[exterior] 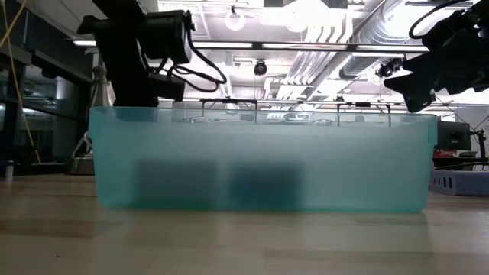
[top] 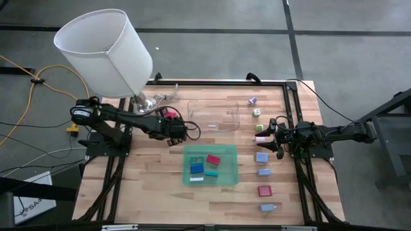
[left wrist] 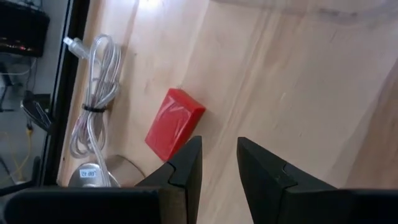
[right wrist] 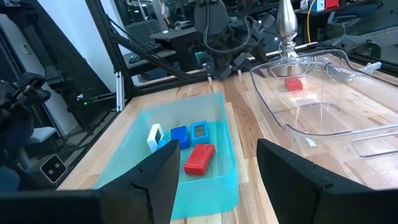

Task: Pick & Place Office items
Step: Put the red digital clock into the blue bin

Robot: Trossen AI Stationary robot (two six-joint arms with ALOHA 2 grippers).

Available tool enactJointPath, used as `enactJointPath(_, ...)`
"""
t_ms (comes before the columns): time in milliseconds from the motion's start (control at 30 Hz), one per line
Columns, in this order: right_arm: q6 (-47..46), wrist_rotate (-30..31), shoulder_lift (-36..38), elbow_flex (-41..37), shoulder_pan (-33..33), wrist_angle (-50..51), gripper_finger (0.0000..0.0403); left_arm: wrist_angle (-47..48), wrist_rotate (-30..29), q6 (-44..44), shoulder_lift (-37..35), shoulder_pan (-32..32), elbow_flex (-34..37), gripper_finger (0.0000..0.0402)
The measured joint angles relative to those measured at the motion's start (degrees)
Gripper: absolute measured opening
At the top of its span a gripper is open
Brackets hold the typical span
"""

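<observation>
Left gripper (left wrist: 217, 162) hovers empty, fingers narrowly apart — red block (left wrist: 174, 123) just beside one fingertip, long axis slanting toward it.

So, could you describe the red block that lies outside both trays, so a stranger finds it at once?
Start at the big white lamp shade at the table's far left corner. Near its metal base, beside the coiled cable, lies the red block, close to the left gripper. It rests on bare wood.
</observation>
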State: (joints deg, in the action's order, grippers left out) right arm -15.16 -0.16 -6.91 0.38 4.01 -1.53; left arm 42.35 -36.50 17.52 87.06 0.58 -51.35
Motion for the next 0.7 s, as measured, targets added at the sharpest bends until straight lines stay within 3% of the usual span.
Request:
enactJointPath(233, 0.0, 0.02, 0.01, 0.0, 0.01, -0.07, 0.0201, -0.7, -2.76, -0.09, 0.87, 0.02, -0.03, 0.0094)
enactJointPath(700, 0.0, 0.02, -0.01, -0.02, 0.01, -0.1, 0.0201, 3.0, -2.65, -0.15, 1.01, 0.02, 0.05, 0.0094)
